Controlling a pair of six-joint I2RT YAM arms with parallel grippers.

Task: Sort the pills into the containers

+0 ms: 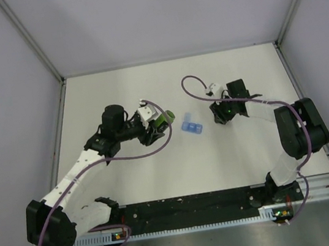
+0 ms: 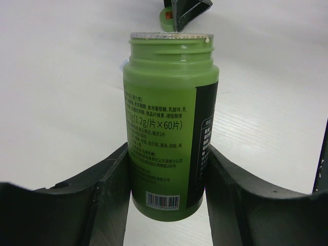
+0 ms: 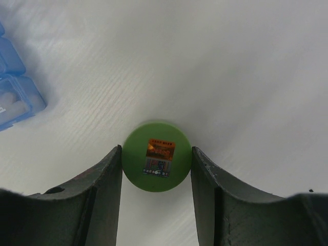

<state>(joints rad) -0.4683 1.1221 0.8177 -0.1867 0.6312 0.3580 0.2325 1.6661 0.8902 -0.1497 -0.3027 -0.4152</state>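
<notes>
My left gripper (image 2: 166, 149) is shut on a green pill bottle (image 2: 169, 128). The bottle has no cap, and its mouth is open. In the top view the left gripper (image 1: 153, 129) holds the bottle (image 1: 161, 120) tilted toward the blue pill box (image 1: 192, 127), which lies on the table just to its right. My right gripper (image 3: 156, 152) is opening around the round green cap (image 3: 157, 162) low over the table, right of the box (image 3: 14, 97). Pale shapes show through one compartment. The right gripper (image 1: 220, 114) shows in the top view too. No loose pills show.
Grey enclosure walls (image 1: 23, 88) ring the white table (image 1: 147, 88). A black rail (image 1: 190, 209) runs along the near edge between the arm bases. Purple cables (image 1: 191, 85) loop off both wrists.
</notes>
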